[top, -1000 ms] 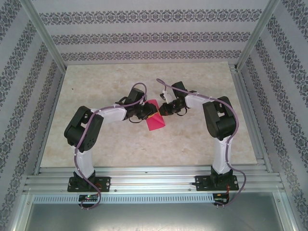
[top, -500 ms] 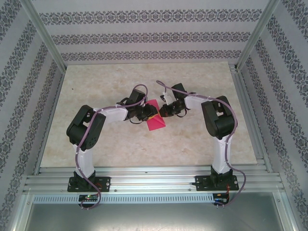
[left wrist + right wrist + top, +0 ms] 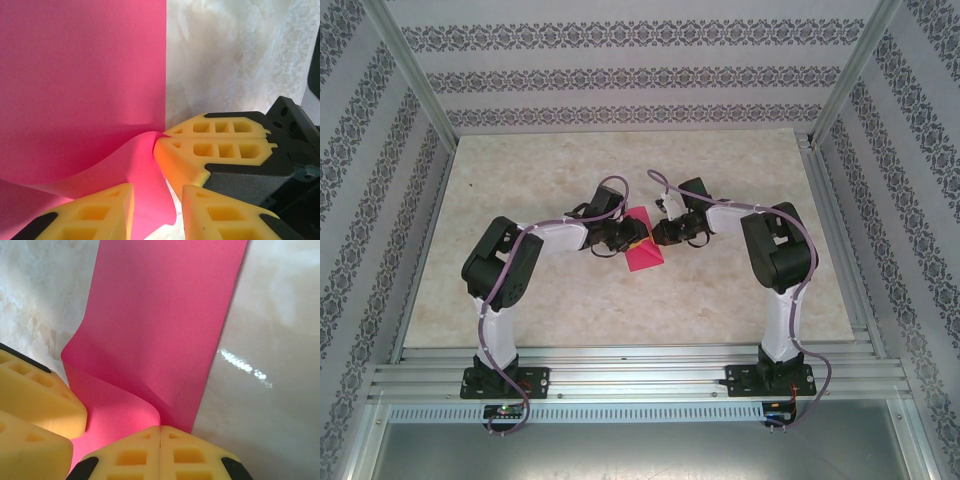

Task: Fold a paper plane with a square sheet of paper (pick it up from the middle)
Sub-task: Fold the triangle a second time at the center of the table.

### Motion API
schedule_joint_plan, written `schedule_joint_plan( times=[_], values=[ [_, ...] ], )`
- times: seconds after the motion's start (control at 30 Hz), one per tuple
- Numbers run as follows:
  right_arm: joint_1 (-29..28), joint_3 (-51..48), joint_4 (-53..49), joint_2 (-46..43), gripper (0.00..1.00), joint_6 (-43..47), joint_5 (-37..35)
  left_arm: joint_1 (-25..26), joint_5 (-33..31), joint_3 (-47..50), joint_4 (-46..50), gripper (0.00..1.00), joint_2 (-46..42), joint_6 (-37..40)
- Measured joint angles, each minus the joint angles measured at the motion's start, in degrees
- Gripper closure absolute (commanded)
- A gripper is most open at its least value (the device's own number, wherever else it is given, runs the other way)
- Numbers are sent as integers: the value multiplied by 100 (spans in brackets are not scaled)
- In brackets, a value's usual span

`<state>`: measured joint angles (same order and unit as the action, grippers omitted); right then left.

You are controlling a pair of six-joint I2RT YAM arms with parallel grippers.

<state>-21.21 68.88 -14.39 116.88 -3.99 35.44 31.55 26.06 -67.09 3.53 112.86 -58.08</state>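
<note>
At the middle of the desk [image 3: 520, 190], both pincers meet at the square sheet of paper [image 3: 645, 255].

The right pincer [image 3: 160, 432] is closed tight and seems to nip the sheet's edge, so a flap curls up off the desk. The left pincer [image 3: 157, 210] stands narrowly parted, straddling that flap without squeezing it. The rest of the sheet lies flat, not yet a plane. To fold well, I judge the flap should be carried over until edge meets edge squarely and creased only then. A hasty pull could skew or tear it.
</note>
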Motion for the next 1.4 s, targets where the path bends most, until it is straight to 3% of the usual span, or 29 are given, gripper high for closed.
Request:
schedule_joint_plan(
  times=[1.4],
  values=[
    [0,20,50,-131,95,-195,-157,9,-4,-111,70,67,181,4]
  ],
)
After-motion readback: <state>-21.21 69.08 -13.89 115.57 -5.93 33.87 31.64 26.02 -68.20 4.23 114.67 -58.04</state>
